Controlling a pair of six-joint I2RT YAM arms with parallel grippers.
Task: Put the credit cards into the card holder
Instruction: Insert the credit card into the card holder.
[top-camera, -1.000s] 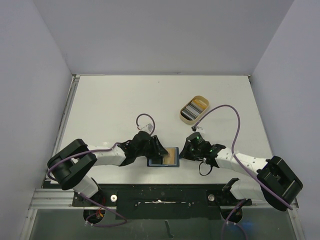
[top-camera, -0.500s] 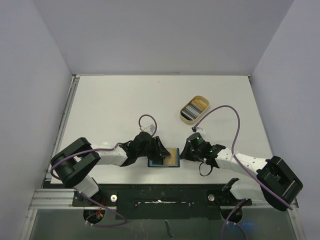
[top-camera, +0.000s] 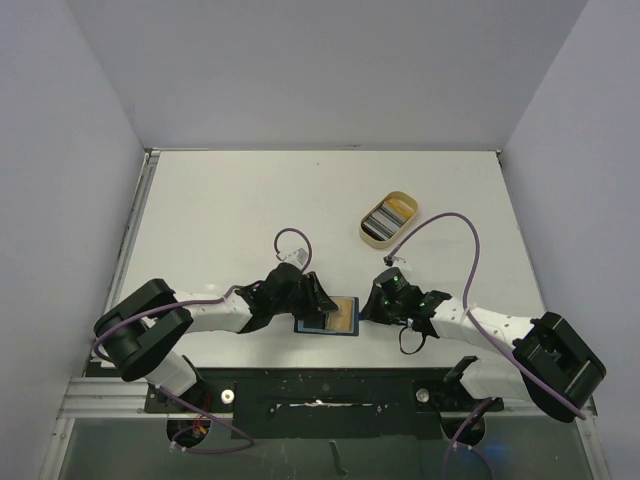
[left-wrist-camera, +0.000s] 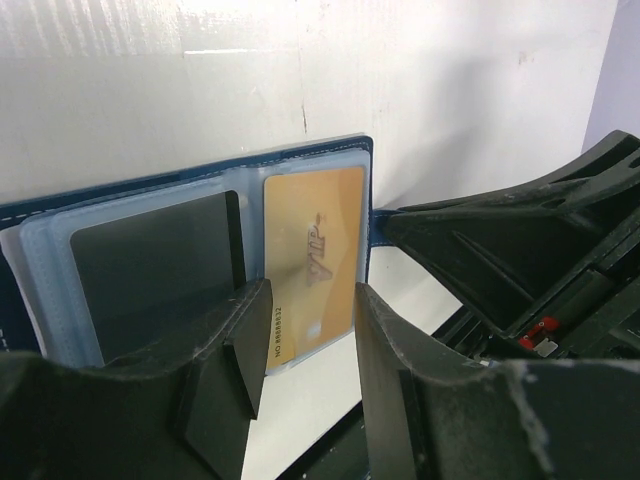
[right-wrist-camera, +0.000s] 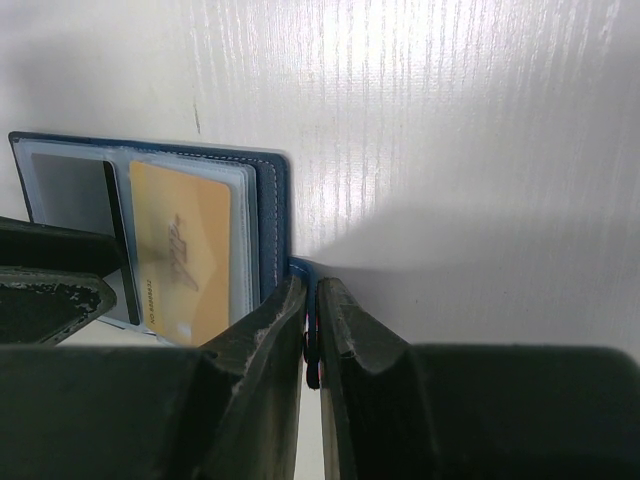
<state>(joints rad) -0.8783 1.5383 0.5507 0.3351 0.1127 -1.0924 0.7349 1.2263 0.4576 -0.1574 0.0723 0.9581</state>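
Observation:
The navy card holder (top-camera: 306, 327) lies open at the near table edge between both arms. A black card (left-wrist-camera: 150, 270) fills its left pocket. A gold credit card (left-wrist-camera: 312, 230) sits in the right pocket. My left gripper (left-wrist-camera: 312, 300) is part open just above the card's near end. My right gripper (right-wrist-camera: 310, 290) is shut on the card holder's thin blue tab (right-wrist-camera: 303, 267) at its right edge (right-wrist-camera: 272, 210). From above, the left gripper (top-camera: 320, 303) and right gripper (top-camera: 367, 309) flank the gold card (top-camera: 345, 314).
A tan oval dish (top-camera: 365, 233) stands behind and right of the card holder, with several more cards (top-camera: 389, 214) stacked in it. The right arm's purple cable loops past the dish. The table's front rail runs just in front of the card holder.
Almost nothing. The left arm's rear links and cable shifted slightly and came back. Both grippers and the card holder stay where they were.

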